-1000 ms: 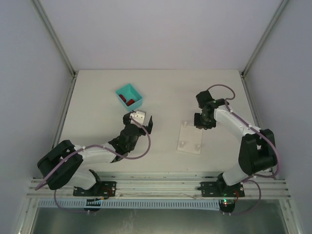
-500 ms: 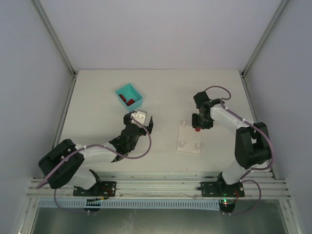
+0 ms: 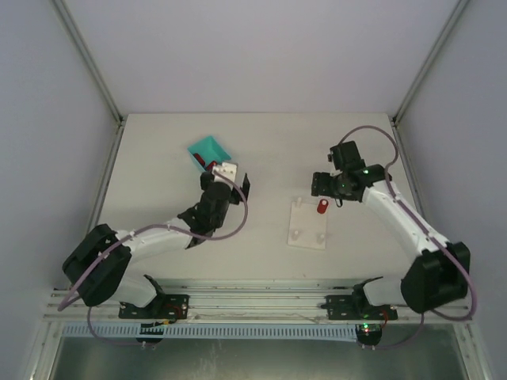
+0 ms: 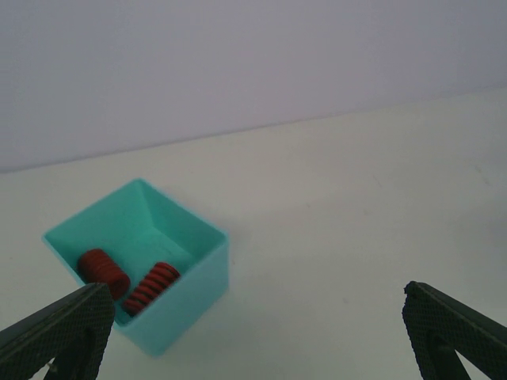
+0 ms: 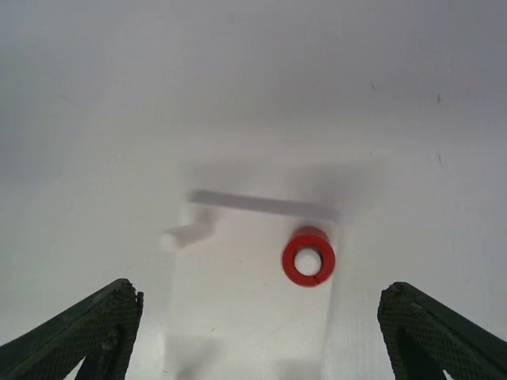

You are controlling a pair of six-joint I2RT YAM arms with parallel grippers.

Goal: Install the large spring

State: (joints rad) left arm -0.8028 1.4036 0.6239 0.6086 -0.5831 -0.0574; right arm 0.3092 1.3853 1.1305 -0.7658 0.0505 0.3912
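Two fingers of the right gripper (image 5: 259, 291) were seen spread wide, with nothing held between them. Just ahead of that gap, a little to the right of its centre line, the spring (image 5: 308, 257) was found standing on the white plate (image 5: 238, 317). It was viewed end-on in the right wrist view, so its long axis was judged vertical and upright, as if seated on a post. No contact was seen between fingers and spring. An empty peg (image 5: 178, 236) was noted at the plate's other far corner. In the top view the right gripper was placed just beyond the plate's far edge, so this arm was clearly the nearer one.

The left gripper (image 4: 255, 294) was also seen opened and empty. It was aimed at the teal bin (image 4: 190, 293), where two spare springs (image 4: 150, 286) were lying on their sides. The bin and the left gripper were well apart from the plate.

The install was judged done or nearly so. Any re-grip would have to be made straight down the vertical axis by the right arm.
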